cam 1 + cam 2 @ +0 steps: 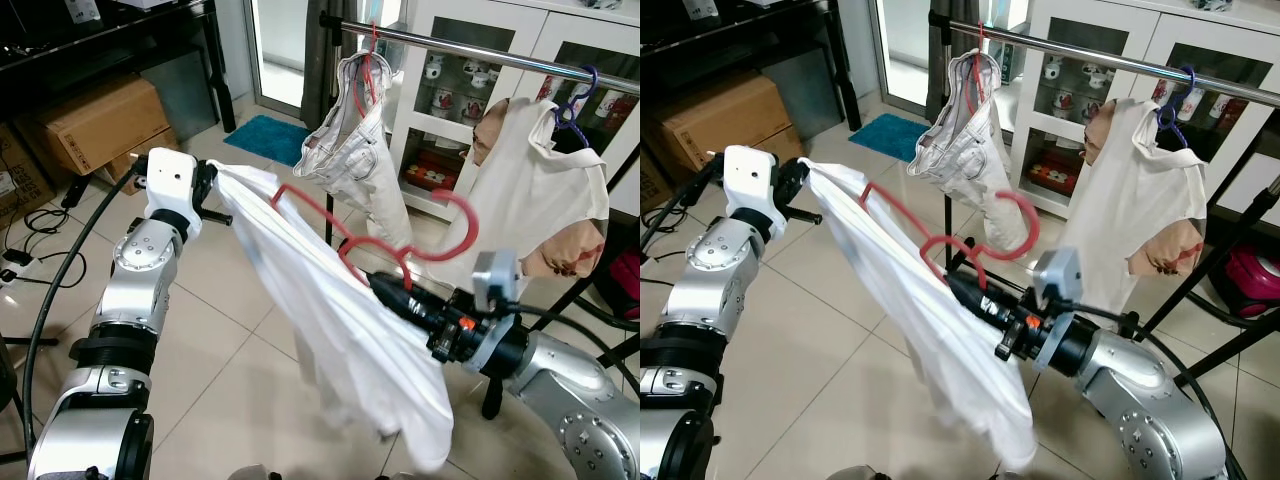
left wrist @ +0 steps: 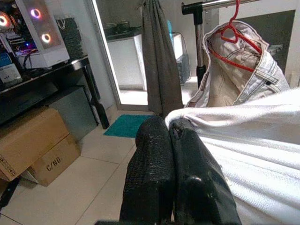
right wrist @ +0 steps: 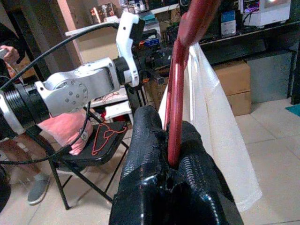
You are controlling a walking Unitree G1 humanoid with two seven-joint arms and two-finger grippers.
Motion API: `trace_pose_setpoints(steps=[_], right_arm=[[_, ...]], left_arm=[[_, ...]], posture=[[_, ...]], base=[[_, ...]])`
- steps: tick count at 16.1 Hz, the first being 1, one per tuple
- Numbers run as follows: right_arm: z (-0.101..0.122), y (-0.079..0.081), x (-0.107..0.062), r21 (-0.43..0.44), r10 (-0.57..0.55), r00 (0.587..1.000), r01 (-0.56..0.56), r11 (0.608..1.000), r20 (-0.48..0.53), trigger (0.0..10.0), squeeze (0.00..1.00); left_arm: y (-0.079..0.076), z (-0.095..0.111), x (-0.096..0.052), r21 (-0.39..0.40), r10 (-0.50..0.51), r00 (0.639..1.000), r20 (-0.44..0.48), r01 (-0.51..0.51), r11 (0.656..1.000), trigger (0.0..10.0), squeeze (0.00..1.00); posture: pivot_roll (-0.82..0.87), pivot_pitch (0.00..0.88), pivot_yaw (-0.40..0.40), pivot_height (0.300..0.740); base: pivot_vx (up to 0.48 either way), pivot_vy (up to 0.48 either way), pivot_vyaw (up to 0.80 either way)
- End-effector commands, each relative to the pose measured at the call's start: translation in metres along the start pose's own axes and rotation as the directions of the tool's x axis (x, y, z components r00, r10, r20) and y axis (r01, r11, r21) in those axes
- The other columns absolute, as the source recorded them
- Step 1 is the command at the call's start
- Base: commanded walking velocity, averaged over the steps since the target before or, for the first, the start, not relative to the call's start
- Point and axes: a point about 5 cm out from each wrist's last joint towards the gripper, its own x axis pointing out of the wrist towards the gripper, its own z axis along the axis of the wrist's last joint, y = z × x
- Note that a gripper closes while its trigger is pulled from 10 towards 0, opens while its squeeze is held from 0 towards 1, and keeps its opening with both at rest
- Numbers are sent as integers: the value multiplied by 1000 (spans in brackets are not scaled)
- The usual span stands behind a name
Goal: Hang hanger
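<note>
Left eye view: a red hanger (image 1: 385, 232) carrying a white shirt (image 1: 340, 330) is held in mid-air between the two arms, in front of and below the metal rail (image 1: 470, 48) of a clothes rack, with its hook curving up toward the rail but not on it. The right gripper (image 1: 385, 285) has its two black fingers clamped on the hanger near the base of the hook; the right wrist view confirms the red bar pinched between the fingers (image 3: 150, 140). The left gripper (image 1: 212, 182) is closed on a bunched corner of the shirt at the far end of the hanger; in the left wrist view its fingers (image 2: 154, 154) are pressed together with white cloth at their tips. The shirt drapes down from the hanger toward the tiled floor (image 1: 230, 340). Already on the rail hang pale jeans (image 1: 355, 150) on another red hanger, and a cream top (image 1: 540, 190) on a purple hanger (image 1: 572, 105). A cardboard box (image 1: 95, 120) sits on the floor to the left. In the right wrist view, a folding chair (image 3: 93, 150) holds a spare red hanger.
</note>
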Motion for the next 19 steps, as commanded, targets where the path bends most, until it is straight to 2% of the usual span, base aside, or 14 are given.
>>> trace_pose_setpoints(steps=[1,16,17,18,19], right_arm=[[9,1,-4,-25,3,1000,-2,1000,29,0,0],[10,2,-3,-21,8,1000,-8,1000,29,0,0],[-7,-20,14,-199,-80,951,20,980,-298,0,0],[-11,-27,16,-263,-125,916,23,965,-380,0,0],[-13,-31,16,-297,-151,896,23,955,-417,0,0]], left_arm=[[13,7,1,2,57,998,13,-57,998,0,0],[12,6,2,3,52,999,14,-52,999,0,0],[-14,27,12,132,-155,987,44,148,980,0,0],[-22,32,13,170,-214,976,42,204,964,0,0],[-25,35,14,190,-244,969,39,233,954,0,0]], posture=[[-103,0,55,740],[-103,0,55,740],[-96,0,61,740],[-97,0,60,740],[-97,0,60,740]], base=[[0,0,0],[0,0,0],[0,0,0],[0,0,0],[0,0,0]])
